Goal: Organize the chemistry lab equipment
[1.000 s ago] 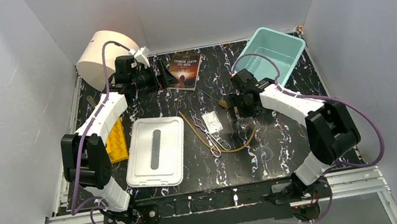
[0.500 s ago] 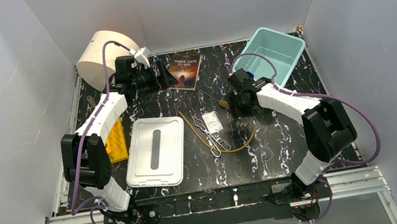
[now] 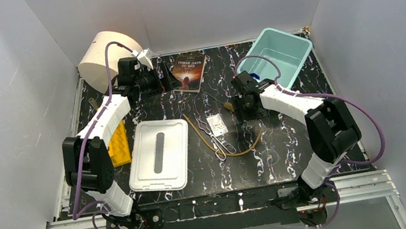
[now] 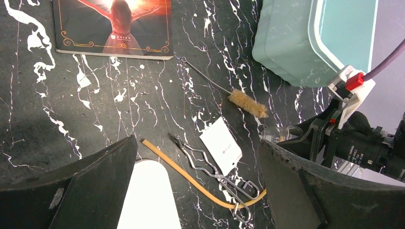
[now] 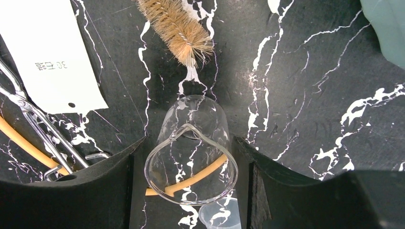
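My right gripper point(image 5: 190, 164) is shut on a little clear glass beaker point(image 5: 193, 129) that still stands on the table, just right of the white packet point(image 3: 217, 124). In the top view this gripper point(image 3: 241, 107) is beside the brown brush point(image 3: 228, 106). The brush point(image 5: 179, 28) and packet point(image 5: 47, 57) also lie ahead of it in the right wrist view. Metal tongs point(image 4: 215, 176) lie across the tan rubber tubing point(image 4: 191, 176). A small clear dish point(image 5: 219, 217) sits in front of the beaker. A blue-ended tube point(image 3: 254, 74) lies in the teal bin point(image 3: 285, 47). My left gripper point(image 4: 198, 186) is open and empty.
A dark-covered book point(image 3: 188, 71) lies at the back centre, beside my left gripper point(image 3: 168, 77). A big cream cylinder point(image 3: 98, 60) stands at the back left. A white tray point(image 3: 160, 154) and a yellow block point(image 3: 119, 144) lie on the left.
My right gripper has closed on the beaker. The left arm has not moved.
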